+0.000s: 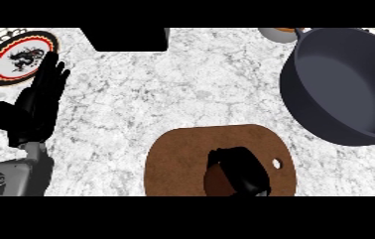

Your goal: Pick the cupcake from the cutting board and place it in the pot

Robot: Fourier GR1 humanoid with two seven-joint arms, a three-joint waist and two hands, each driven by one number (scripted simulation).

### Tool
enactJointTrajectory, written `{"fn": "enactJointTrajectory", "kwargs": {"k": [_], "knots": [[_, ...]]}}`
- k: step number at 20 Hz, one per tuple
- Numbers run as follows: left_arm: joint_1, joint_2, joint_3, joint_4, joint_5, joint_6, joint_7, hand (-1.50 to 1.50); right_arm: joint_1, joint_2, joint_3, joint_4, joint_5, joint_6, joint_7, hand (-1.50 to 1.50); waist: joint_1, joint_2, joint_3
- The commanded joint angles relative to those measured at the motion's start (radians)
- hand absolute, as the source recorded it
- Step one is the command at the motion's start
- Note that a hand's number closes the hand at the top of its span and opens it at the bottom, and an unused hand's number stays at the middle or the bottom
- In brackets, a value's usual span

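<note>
A brown cutting board (176, 158) lies at the lower middle of the counter. My right hand (242, 171) is over the board, fingers curled round the cupcake (215, 182). Only a dark brown side of the cupcake shows at the hand's left; the rest is hidden. The dark grey pot (333, 84) stands at the right, with nothing visible inside it. My left hand (36, 104) rests open at the left edge, fingers pointing up, far from the board.
A patterned round plate (26, 57) sits at the far left, just beyond my left hand. A black object (124, 38) stands at the back edge, and a small cup (278, 33) shows behind the pot. Bare marble counter (190, 89) lies between the board and the pot.
</note>
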Motion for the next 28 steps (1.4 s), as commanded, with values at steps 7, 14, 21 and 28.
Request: {"fn": "enactJointTrajectory", "kwargs": {"k": [7, 14, 21, 28], "knots": [[-0.009, 0.024, 0.038, 0.0, 0.017, -0.011, 0.013, 0.0, 0.373, -0.476, 0.16, -0.513, 0.04, -0.079, -0.344, 1.5, -0.023, 0.003, 0.001], [0.081, -0.006, 0.015, -0.052, 0.001, -0.005, -0.018, 0.0, 0.485, -0.44, -0.147, -0.718, -0.169, -0.29, -0.375, 1.5, -0.02, 0.001, 0.002], [0.022, 0.004, 0.015, -0.042, 0.002, -0.006, 0.018, 0.0, 0.501, -0.393, -0.45, -0.812, -0.418, -0.38, -0.414, 1.5, -0.013, 0.009, 0.003], [0.009, 0.033, 0.058, -0.027, 0.038, -0.042, 0.023, 0.0, 0.409, -0.435, -0.799, -0.696, -0.698, -0.297, -0.417, 1.5, 0.002, 0.01, 0.001]]}}
